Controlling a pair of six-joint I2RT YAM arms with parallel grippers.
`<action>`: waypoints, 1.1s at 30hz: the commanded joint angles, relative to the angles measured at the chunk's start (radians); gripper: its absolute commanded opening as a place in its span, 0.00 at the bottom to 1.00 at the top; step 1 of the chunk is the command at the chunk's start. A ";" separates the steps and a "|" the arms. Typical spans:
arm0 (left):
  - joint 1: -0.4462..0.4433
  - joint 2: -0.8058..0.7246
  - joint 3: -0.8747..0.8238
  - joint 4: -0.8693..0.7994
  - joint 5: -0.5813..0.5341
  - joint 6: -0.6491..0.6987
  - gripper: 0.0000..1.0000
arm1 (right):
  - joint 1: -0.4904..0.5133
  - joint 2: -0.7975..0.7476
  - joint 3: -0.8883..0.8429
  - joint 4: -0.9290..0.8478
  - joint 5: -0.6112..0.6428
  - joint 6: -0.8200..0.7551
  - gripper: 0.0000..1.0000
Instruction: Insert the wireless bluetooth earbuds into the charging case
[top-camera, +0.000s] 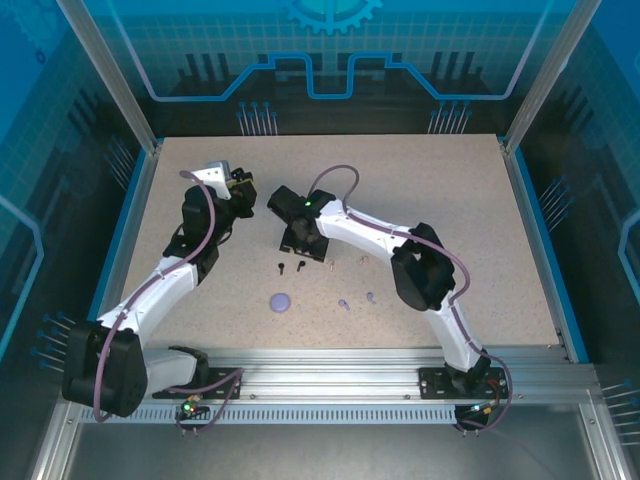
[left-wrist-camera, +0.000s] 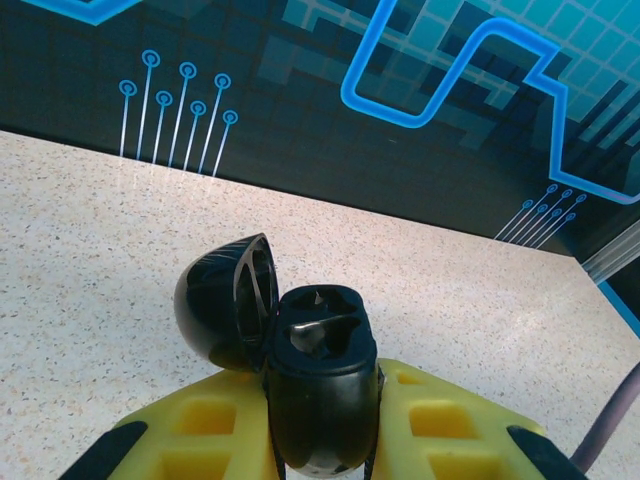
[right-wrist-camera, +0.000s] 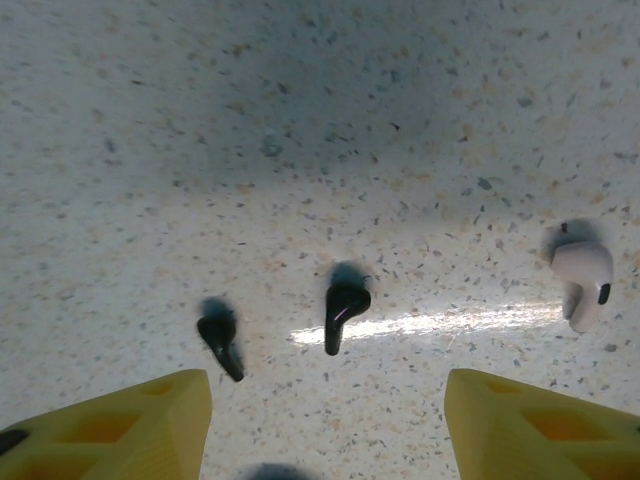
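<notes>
Now the left end effector (left-wrist-camera: 316, 405) pinches the black charging case (left-wrist-camera: 320, 350) upright, its lid (left-wrist-camera: 225, 305) swung open toward 9 o'clock. The right end effector (right-wrist-camera: 330, 430) hangs spread over the tabletop (right-wrist-camera: 300, 120). Just beyond its fingers lie a black earbud (right-wrist-camera: 343, 308) at 12 o'clock and a second black earbud (right-wrist-camera: 222, 335) at 11 o'clock, with bare surface between. A pinkish-beige earbud (right-wrist-camera: 582, 280) lies at 2 o'clock. In the top view, a lilac round case (top-camera: 280, 301) sits at 6 o'clock from the black pair and two lilac earbuds (top-camera: 343, 304) at 4 o'clock.

Bright, even overhead light with soft shadows — a glare streak crosses the desk (right-wrist-camera: 430, 322), the close-up slightly blurred.
</notes>
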 joint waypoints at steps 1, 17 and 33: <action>-0.002 -0.005 0.013 0.035 -0.016 0.041 0.00 | 0.026 0.051 0.052 -0.086 0.024 0.066 0.63; -0.002 -0.028 -0.007 0.048 -0.012 0.048 0.00 | 0.004 0.161 0.139 -0.145 0.056 0.085 0.53; -0.002 -0.044 -0.013 0.040 -0.019 0.065 0.00 | 0.002 0.219 0.174 -0.147 0.031 0.067 0.44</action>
